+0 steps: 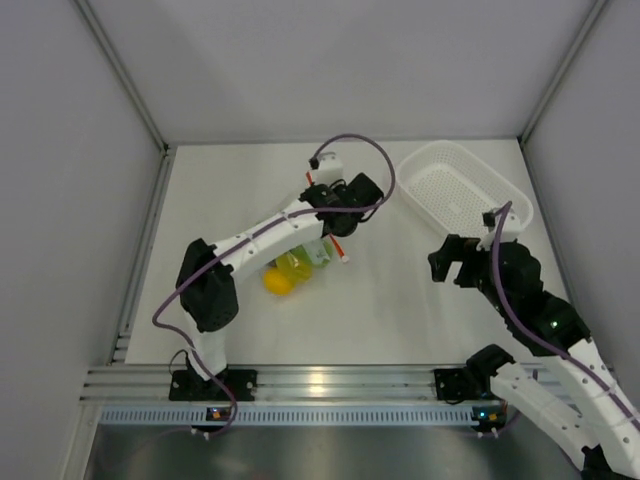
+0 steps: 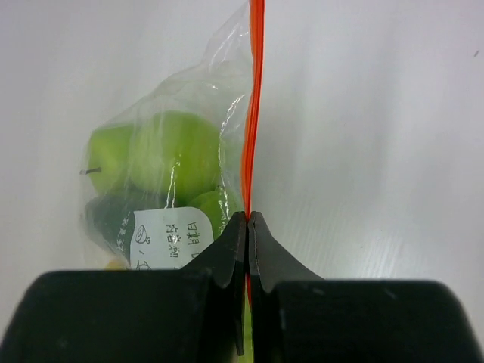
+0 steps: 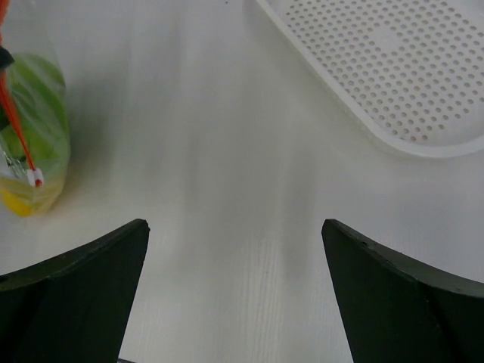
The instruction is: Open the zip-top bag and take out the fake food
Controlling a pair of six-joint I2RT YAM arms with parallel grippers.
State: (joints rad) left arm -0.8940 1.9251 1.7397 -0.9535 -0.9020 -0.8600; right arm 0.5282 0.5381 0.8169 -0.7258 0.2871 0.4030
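Note:
The zip-top bag (image 1: 300,265) lies at the table's middle, clear, with an orange-red zip strip (image 2: 253,113) along one edge. Inside it are fake food pieces: light-green round ones (image 2: 170,155), something dark green (image 2: 106,219) and a yellow one (image 1: 278,282). My left gripper (image 2: 247,215) is shut on the zip strip; in the top view it (image 1: 337,232) sits at the bag's far right edge. The bag also shows in the right wrist view (image 3: 30,128), far left. My right gripper (image 3: 234,227) is open and empty, well to the right of the bag (image 1: 452,262).
A white perforated oval basket (image 1: 455,185) stands at the back right, also in the right wrist view (image 3: 393,68). Grey walls enclose the table on three sides. A metal rail (image 1: 320,385) runs along the near edge.

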